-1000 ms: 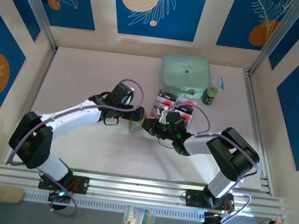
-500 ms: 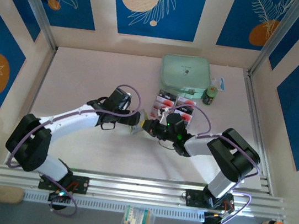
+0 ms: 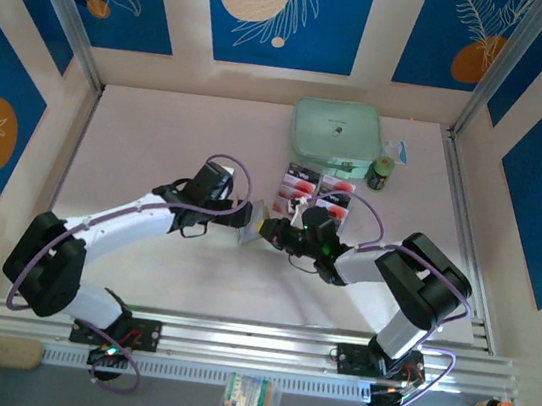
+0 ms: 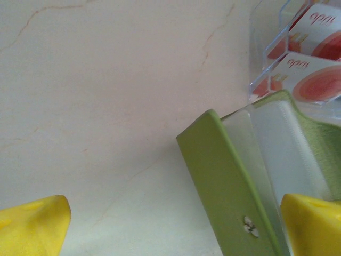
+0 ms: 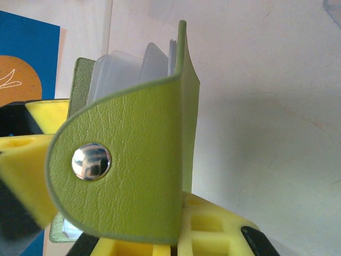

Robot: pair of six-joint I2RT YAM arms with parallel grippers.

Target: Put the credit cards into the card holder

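Between your two hands, above the middle of the tabletop (image 3: pixel 159 137), the olive-green card holder (image 3: pixel 250 226) stands fanned open, clear sleeves showing. Your right hand (image 3: pixel 269 229) is clamped on its snap-tab flap. Your left hand (image 3: pixel 238 221) gapes wide, with one cover between its fingers. Just beyond, the credit cards (image 3: pixel 317 189) sit in a clear tray (image 4: pixel 265 50).
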